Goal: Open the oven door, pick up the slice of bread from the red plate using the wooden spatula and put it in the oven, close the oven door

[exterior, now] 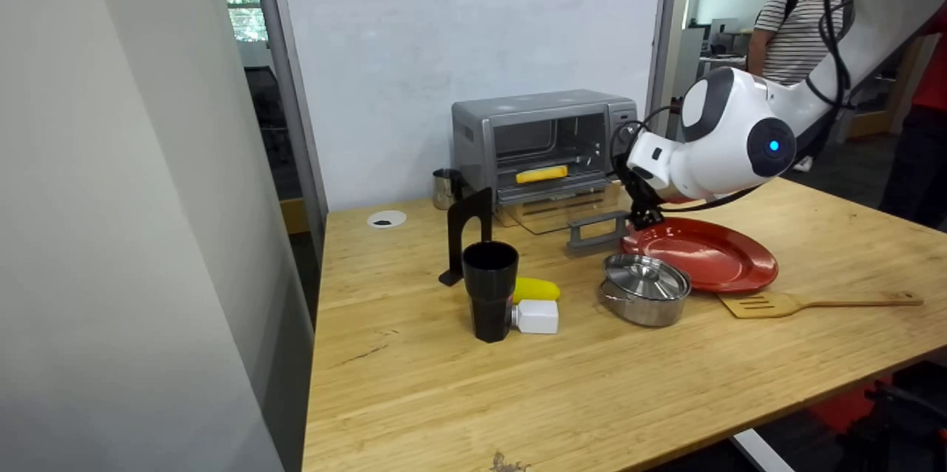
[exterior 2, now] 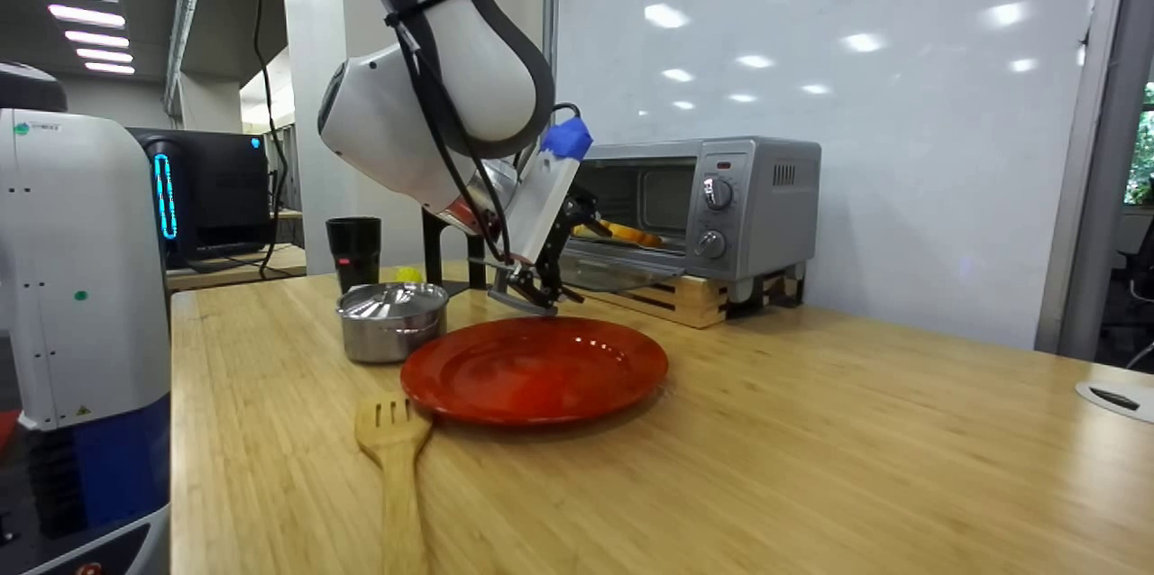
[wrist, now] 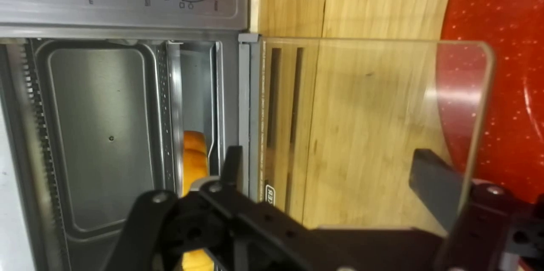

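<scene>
The oven (exterior: 547,103) (exterior 2: 775,196) has its oven door (exterior: 536,217) (wrist: 365,114) lowered, with the grey handle pointing outward. My gripper (exterior: 645,217) (exterior 2: 586,260) (wrist: 327,154) is open beside the handle, nothing gripped. In the wrist view the finger nearer the plate shows through the door's glass; contact is unclear. A yellow-orange piece (exterior: 541,174) (wrist: 194,160) lies inside the oven; I cannot tell whether it is the slice of bread. The red plate (exterior: 747,265) (exterior 2: 536,377) (wrist: 510,92) is bare. Flat on the table, the wooden spatula (exterior: 814,302) (exterior 2: 401,467) has its slotted head by the plate's rim.
A lidded metal pot (exterior: 645,302) (exterior 2: 394,327) stands close to the plate. Farther off are a black cup (exterior: 490,294), a white bottle (exterior: 538,317), a yellow object (exterior: 538,288), a black bracket (exterior: 453,235) and a metal jug (exterior: 444,189). A wooden crate (exterior 2: 690,300) supports the oven.
</scene>
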Robot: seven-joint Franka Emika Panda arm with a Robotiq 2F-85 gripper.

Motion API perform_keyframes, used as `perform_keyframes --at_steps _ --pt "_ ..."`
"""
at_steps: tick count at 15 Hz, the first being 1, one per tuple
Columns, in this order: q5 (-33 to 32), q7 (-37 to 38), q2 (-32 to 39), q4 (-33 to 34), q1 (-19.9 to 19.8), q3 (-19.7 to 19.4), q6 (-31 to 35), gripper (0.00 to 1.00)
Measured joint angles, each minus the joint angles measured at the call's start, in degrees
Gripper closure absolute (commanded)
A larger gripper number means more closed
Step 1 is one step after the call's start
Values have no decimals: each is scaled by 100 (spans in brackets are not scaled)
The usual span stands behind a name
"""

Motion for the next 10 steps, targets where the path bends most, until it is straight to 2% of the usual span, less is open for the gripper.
perform_keyframes --at_steps 10 --pt "1 -2 -393 -265 -47 118 -325 0"
